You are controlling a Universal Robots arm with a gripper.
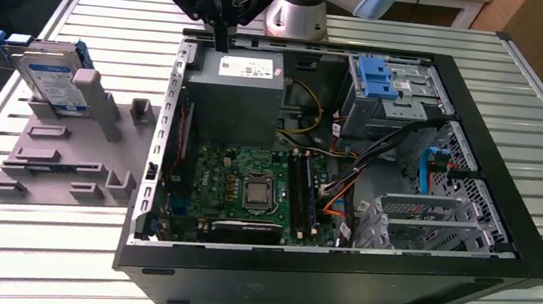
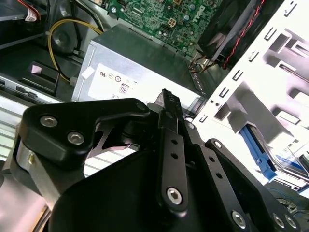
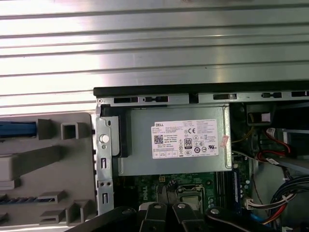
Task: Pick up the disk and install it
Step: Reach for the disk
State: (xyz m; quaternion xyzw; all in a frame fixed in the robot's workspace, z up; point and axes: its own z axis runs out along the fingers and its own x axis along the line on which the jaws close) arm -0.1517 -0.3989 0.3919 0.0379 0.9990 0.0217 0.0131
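Observation:
The disk point(image 1: 51, 77), a silver drive with a white-and-blue label and blue side rails, leans upright in a grey holder stand point(image 1: 62, 154) at the exterior view's left, outside the computer case. Its blue rail point(image 2: 258, 152) also shows in the second wrist view. My gripper point(image 1: 222, 46) hangs over the case's back edge, just above the grey power supply point(image 1: 236, 89). It is well to the exterior view's right of the disk. The fingers are shut with nothing between them, and the fingertips point(image 3: 157, 210) sit side by side in the first wrist view.
The open black computer case point(image 1: 502, 241) lies on a slatted metal table point(image 1: 43, 249). Inside are a green motherboard point(image 1: 238, 186), loose cables point(image 1: 343, 181), a bare blue bracket point(image 1: 374, 76) in the upper drive cage and a metal drive bay point(image 1: 424, 223).

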